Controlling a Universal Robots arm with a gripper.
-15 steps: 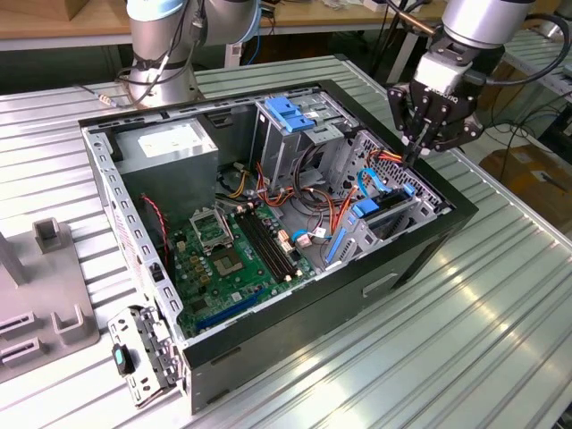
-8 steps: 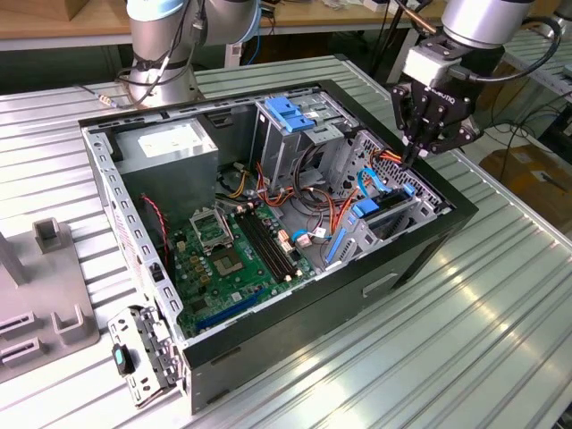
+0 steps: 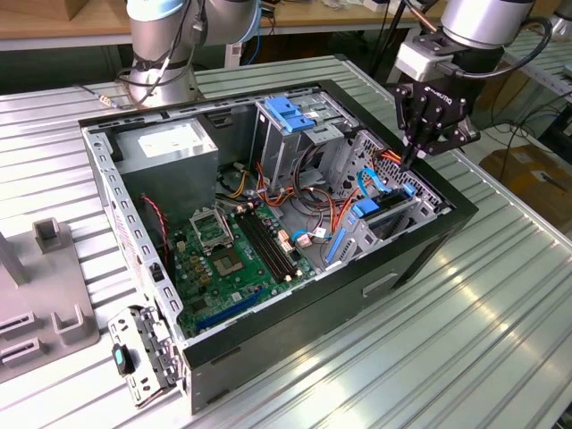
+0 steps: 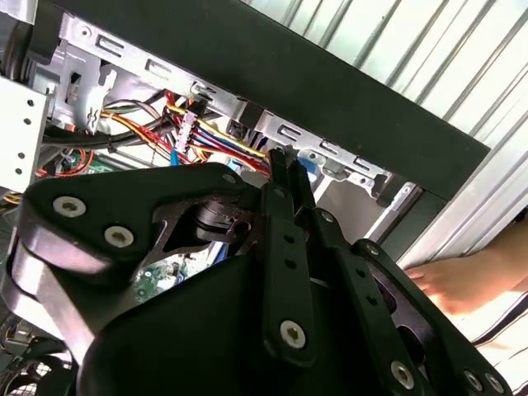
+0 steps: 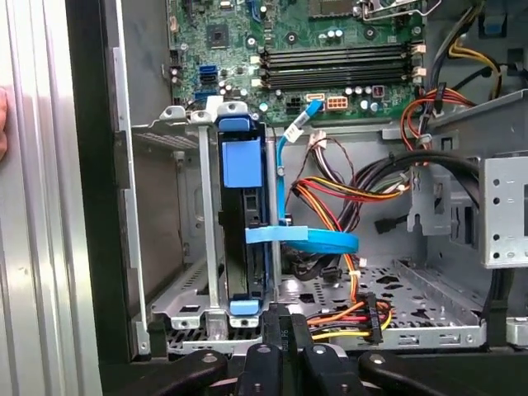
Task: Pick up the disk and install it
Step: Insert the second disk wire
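The disk [image 5: 242, 239] stands on edge in a metal bay at the front corner of the open computer case [image 3: 429, 241], its blue plastic rail facing up and a blue cable across it. In the exterior view the disk [image 3: 390, 217] lies low at the case's right side. My gripper [image 3: 414, 157] hangs just above that corner, over the case's rim, not touching the disk. Its black fingers [image 5: 280, 330] are nearly closed, with a small gap between them, and in the second wrist view the gripper [image 4: 283, 165] points down at the bundle of coloured wires.
Inside the case are a green motherboard [image 3: 228, 255], a grey power supply with a white sticker [image 3: 170, 147] and a tall metal cage with a blue latch [image 3: 290, 116]. A person's hand [image 4: 454, 280] rests outside the case. A grey fixture [image 3: 45, 295] stands at the exterior view's left.
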